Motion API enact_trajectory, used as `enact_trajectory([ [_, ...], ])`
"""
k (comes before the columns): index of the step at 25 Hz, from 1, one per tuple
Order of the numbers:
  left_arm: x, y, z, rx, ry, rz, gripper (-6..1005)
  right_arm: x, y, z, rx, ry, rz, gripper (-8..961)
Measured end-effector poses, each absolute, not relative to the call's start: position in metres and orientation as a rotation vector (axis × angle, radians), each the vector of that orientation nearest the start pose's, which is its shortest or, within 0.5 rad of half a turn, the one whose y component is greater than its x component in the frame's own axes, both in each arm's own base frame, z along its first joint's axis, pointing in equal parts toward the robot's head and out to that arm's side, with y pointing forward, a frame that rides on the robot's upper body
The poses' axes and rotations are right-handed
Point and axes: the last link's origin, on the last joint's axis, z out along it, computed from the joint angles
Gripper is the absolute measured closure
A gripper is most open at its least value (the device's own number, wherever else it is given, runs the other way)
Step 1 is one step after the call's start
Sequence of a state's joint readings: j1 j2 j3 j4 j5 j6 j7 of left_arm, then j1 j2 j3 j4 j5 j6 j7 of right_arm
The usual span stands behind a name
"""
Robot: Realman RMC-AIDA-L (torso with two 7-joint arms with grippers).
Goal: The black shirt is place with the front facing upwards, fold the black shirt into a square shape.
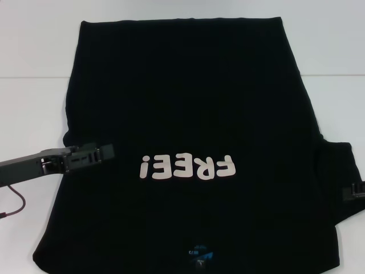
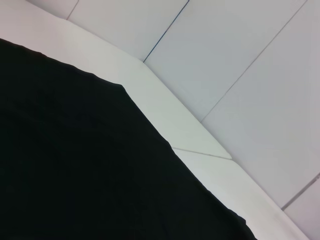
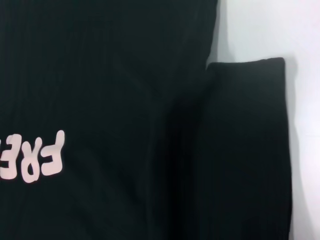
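shirt: one black shirt [image 1: 188, 103], front up, spread over the middle of the white counter [image 1: 34, 108], collar and blue label at the near edge, hem toward the far edge.
left side: looks already folded inward, straight edge; right sleeve [image 1: 342, 182] lies flat toward the counter's right edge.
handling: soft, light, limp cloth, likely to sag and crease; probably best pinched at the sleeve end or a hem corner.
left gripper [image 1: 105, 152]: over the shirt's left edge, jaws' state cannot tell.
right gripper [image 1: 358, 192]: at the right sleeve end, barely in view, jaws cannot tell.
count: shirts 1, grippers 2, counters 1.
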State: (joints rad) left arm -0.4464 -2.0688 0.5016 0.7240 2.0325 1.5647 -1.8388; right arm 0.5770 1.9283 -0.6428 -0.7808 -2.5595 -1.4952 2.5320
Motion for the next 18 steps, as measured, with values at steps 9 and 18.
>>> enact_trajectory([
  [9, -0.3025, 0.3191, 0.0382, -2.350, -1.309, -0.843, 206, 0.3270, 0.3489, 0.0717, -2.066, 1.883, 0.117, 70],
  [18, -0.3030, 0.3198, 0.0377, -2.342, -1.312, -0.841, 206, 0.3262, 0.3528, 0.0667, -2.058, 1.893, 0.108, 73],
])
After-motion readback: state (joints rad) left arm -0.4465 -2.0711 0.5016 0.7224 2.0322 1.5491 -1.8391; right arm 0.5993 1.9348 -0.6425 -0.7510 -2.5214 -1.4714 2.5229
